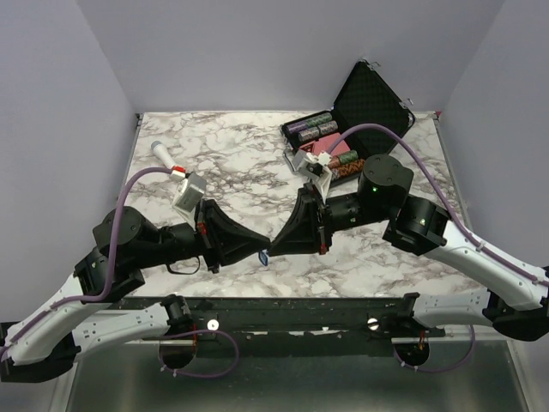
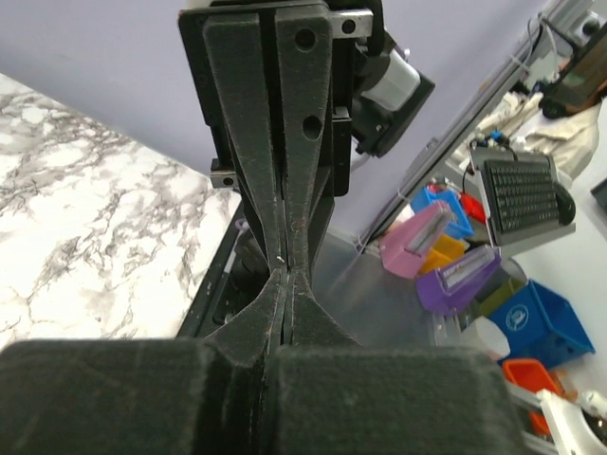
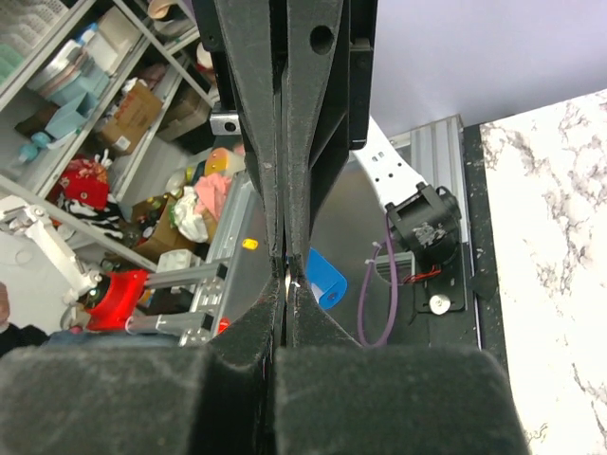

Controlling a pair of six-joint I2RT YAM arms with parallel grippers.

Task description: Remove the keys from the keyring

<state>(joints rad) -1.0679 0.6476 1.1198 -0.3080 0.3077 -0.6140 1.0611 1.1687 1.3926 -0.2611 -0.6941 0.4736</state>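
Observation:
My two grippers meet tip to tip above the table's front middle. The left gripper (image 1: 267, 244) is shut; in its wrist view (image 2: 285, 277) its jaws are pressed together, with a tiny silvery glint at the tips. The right gripper (image 1: 277, 241) is shut too; in its wrist view (image 3: 288, 282) a thin silvery sliver, the key (image 3: 290, 278), is pinched between its tips. The blue tag of the keyring (image 1: 263, 256) hangs just below the meeting point, and it shows beside the tips in the right wrist view (image 3: 324, 277). The metal ring itself is hidden between the fingers.
A white microphone (image 1: 163, 153) lies at the left behind the left arm. An open black case (image 1: 371, 99) with rows of coloured rolls (image 1: 310, 129) stands at the back right. The white object (image 1: 310, 165) on the right gripper is its camera.

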